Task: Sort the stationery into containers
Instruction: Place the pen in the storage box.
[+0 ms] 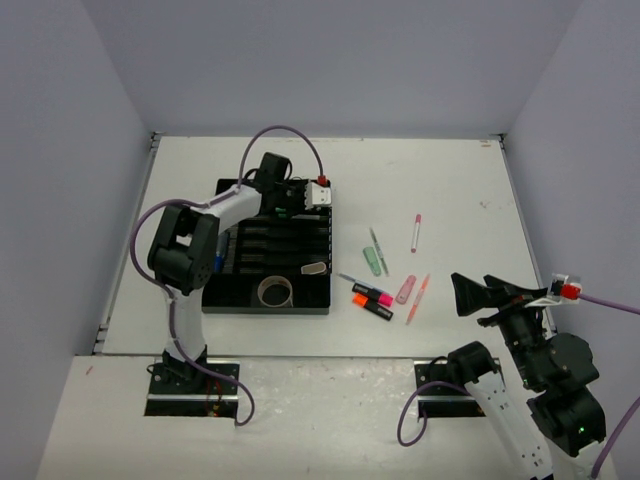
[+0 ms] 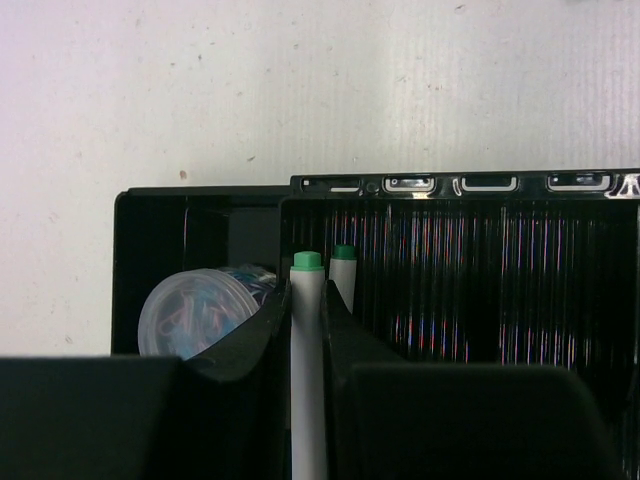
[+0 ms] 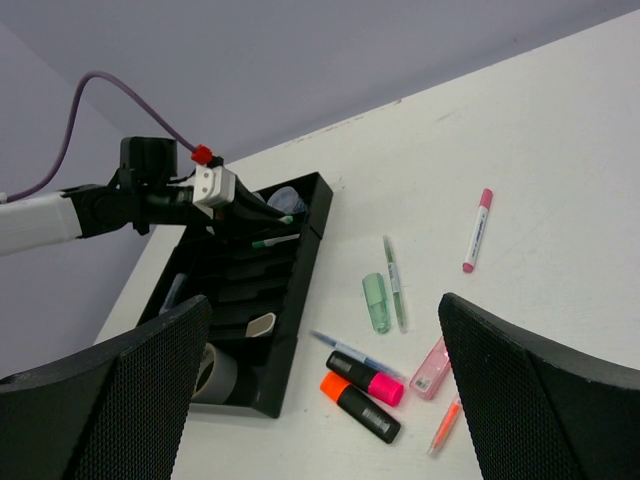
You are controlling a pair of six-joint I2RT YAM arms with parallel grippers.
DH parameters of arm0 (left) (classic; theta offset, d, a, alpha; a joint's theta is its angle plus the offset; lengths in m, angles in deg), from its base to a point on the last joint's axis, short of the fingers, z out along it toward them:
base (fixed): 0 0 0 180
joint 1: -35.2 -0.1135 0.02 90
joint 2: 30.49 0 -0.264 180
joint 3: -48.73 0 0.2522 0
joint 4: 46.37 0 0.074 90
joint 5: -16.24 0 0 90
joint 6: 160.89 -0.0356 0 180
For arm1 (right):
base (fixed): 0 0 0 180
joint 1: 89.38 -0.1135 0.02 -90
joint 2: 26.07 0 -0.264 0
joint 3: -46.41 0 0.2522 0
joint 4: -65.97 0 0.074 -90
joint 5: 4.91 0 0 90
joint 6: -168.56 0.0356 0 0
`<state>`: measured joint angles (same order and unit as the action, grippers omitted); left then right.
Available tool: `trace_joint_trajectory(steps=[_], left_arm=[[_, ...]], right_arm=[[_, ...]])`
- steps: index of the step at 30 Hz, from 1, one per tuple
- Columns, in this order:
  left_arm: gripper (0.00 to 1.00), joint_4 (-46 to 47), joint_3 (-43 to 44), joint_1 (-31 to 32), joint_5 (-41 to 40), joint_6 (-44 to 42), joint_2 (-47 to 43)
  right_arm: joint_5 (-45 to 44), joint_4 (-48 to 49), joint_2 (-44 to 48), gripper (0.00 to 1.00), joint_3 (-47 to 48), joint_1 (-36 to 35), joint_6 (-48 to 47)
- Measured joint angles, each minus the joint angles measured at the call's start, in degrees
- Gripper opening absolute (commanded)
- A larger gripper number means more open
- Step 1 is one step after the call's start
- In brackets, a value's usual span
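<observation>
My left gripper (image 1: 298, 206) (image 2: 308, 300) is shut on a white pen with a green tip (image 2: 308, 380), held over the far end of the black organiser tray (image 1: 300, 309). A second green-tipped pen (image 2: 343, 276) lies in the slot just on the near side of it. A clear tub of clips (image 2: 198, 310) sits in the compartment at the far end. The grey tape roll (image 1: 275, 292) rests in the tray's near section. My right gripper (image 1: 476, 295) (image 3: 322, 300) hangs open above the near right of the table, holding nothing.
Right of the tray lie a green highlighter (image 3: 376, 302), a thin green pen (image 3: 394, 282), a pink-tipped pen (image 3: 476, 230), pink (image 3: 366, 378) and orange (image 3: 360, 406) highlighters, a blue pen (image 3: 340, 346), a clear pink marker (image 3: 428, 368) and an orange pen (image 3: 444, 424).
</observation>
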<state>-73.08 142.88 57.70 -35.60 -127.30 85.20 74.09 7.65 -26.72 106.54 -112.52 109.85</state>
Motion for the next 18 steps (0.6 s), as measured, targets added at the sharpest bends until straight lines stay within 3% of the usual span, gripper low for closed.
trace_joint_trajectory(steps=[15,18], left_arm=[[0.01,-2.35,2.55,-0.04,-1.50,0.26,3.46],[0.07,-2.66,2.84,-0.04,-1.80,1.14,3.46]], right_arm=[[0.00,0.02,0.00,0.99,0.00,0.00,-0.04],[0.01,0.02,0.00,0.99,0.00,0.00,-0.04]])
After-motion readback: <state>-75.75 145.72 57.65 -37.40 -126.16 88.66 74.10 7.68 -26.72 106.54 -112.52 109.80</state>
